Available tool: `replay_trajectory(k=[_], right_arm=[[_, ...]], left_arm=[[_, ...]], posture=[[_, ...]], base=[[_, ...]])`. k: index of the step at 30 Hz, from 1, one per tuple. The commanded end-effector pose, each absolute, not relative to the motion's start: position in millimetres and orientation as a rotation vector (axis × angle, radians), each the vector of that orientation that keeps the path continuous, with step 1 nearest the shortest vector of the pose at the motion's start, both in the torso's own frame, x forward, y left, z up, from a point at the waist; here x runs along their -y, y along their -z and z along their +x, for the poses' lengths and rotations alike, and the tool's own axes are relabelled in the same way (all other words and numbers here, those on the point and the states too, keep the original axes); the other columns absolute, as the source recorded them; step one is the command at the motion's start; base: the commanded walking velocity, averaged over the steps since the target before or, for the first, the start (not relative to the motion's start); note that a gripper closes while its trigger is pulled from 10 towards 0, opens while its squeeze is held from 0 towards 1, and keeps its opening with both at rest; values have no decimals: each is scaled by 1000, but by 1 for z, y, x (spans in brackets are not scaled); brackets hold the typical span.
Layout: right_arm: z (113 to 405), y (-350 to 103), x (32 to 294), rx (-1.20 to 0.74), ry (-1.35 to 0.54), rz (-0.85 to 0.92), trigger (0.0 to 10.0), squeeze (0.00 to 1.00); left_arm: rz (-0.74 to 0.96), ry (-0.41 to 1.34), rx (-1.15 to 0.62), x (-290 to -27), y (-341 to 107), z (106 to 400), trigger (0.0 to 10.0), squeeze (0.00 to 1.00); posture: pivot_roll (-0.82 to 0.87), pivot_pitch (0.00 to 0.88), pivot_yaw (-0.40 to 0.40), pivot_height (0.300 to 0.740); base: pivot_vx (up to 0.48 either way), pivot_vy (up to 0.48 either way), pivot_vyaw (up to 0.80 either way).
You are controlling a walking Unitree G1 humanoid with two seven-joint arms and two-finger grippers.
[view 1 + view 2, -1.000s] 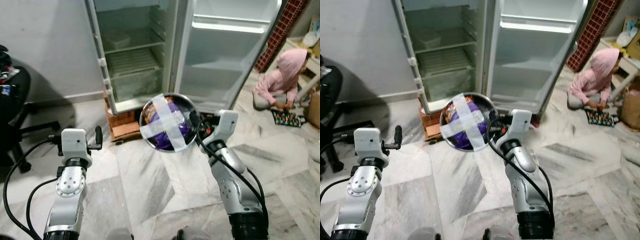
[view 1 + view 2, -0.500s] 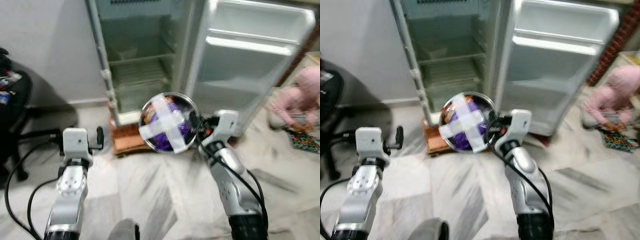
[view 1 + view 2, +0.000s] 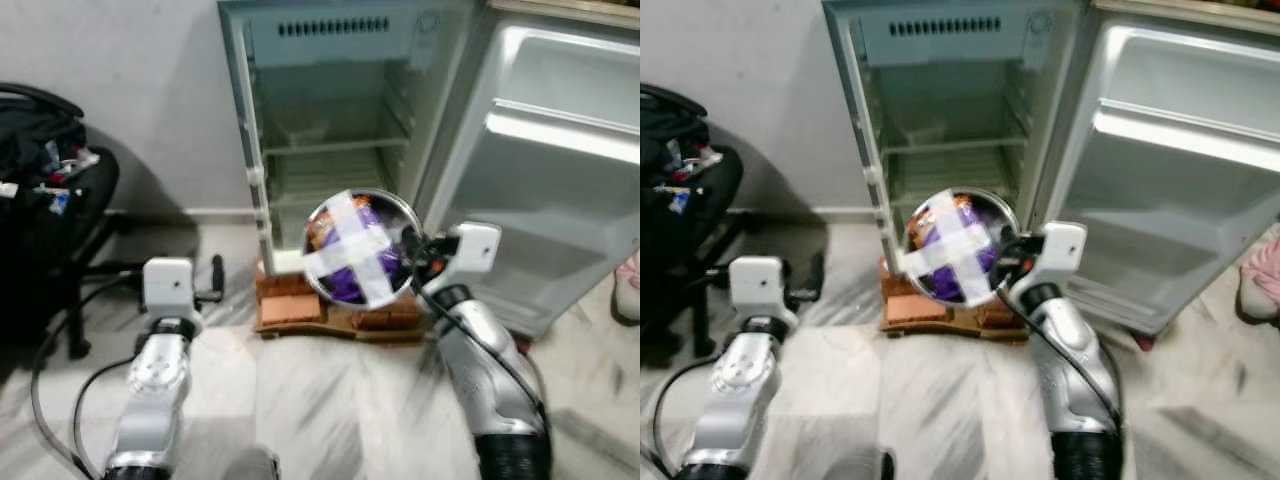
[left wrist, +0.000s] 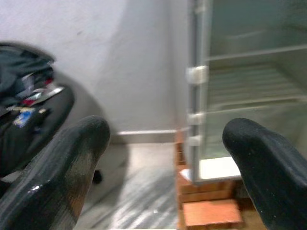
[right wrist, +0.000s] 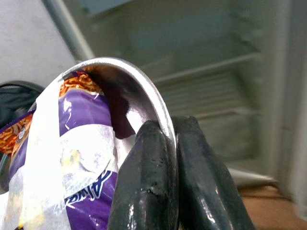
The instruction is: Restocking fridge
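Fridge (image 3: 340, 130) nearer, on bricks (image 3: 290, 308)

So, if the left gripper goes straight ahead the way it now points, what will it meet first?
Probably the left edge of the open fridge, or the bricks under it. The left gripper is open and the floor between looks free, but depth is hard to judge.
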State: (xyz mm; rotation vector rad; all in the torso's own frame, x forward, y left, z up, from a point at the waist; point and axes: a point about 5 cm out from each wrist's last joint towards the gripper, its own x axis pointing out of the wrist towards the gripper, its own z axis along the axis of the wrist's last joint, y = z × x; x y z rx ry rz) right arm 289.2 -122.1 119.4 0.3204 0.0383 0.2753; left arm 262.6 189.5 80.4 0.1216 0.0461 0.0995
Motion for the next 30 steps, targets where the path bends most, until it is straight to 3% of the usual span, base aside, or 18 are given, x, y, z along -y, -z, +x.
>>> replay_trajectory(k=[1,13,24,30], right_arm=[[288,-122,132,-20,-255,305,10000,0],[289,-122,131,-18,-264,297,10000,0],[290,-122,130,-17,-263,298,10000,0],[291,-120,133,-23,-244,297,10000,0]], left_arm=[[114,-86,-35,-183,-83,265,10000,0],[116,-85,-40,-182,-83,266,10000,0],[123,-89,-51,-183,-81,266,10000,0],[118,-108,-68,-183,-79,266,10000,0]], posture=[[88,80,-22,740],[90,75,-17,740],[90,75,-19,740],[90,76,-19,740]], base=[[446,0,0],[437,44,0],[374,300,605],[179,154,0]])
